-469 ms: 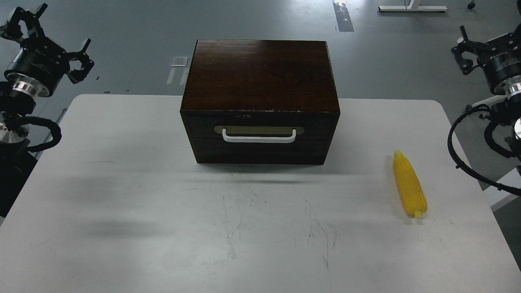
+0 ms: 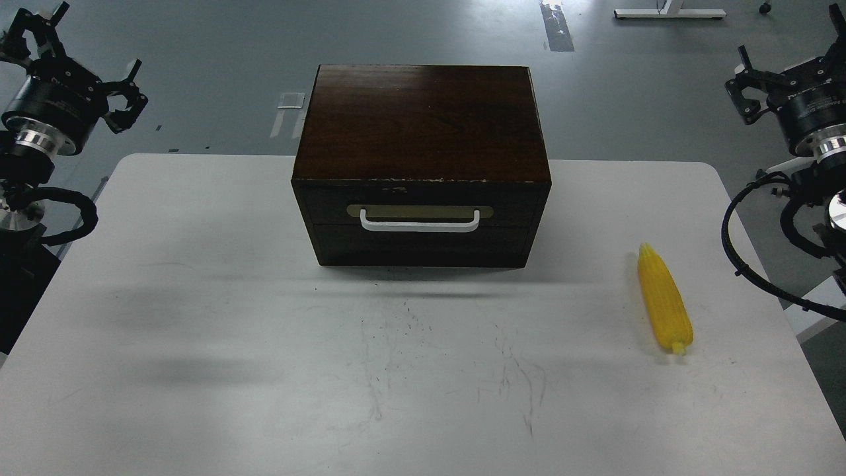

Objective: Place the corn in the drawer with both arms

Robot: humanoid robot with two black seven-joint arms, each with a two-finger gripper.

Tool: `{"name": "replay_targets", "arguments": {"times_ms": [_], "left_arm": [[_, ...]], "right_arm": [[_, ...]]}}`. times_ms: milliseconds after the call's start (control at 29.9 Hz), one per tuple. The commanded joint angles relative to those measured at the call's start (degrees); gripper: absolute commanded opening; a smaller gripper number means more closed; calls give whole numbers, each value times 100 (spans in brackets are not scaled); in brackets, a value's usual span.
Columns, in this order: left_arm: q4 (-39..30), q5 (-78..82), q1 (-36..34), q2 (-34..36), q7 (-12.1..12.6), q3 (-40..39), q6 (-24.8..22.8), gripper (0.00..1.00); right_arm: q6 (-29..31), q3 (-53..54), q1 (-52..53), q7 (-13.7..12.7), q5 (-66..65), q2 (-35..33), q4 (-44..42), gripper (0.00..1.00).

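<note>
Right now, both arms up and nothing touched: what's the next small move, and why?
Probably bring the left gripper down toward the white handle. The drawer is shut flush in the box, so the corn, lying loose on the table to the right, has nowhere to go yet. The right gripper sits nearer the corn.

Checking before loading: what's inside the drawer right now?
Cannot be seen: the drawer is shut, its front covering the inside. The corn lies outside on the table.
</note>
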Motion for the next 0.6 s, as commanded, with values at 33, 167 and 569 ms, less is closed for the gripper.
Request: {"name": "replay_targets", "arguments": {"times_ms": [33, 167, 569], "left_arm": [[31, 53, 29, 67, -31, 31, -18, 98], [31, 53, 29, 146, -136, -4, -18, 98], [-74, 1316, -1226, 383, -488, 84, -18, 98]], "right_arm": [[0, -8, 3, 0, -15, 0, 8, 100], [0, -8, 21, 0, -24, 0, 16, 100], [0, -25, 3, 0, -50, -9, -1, 100]]}}
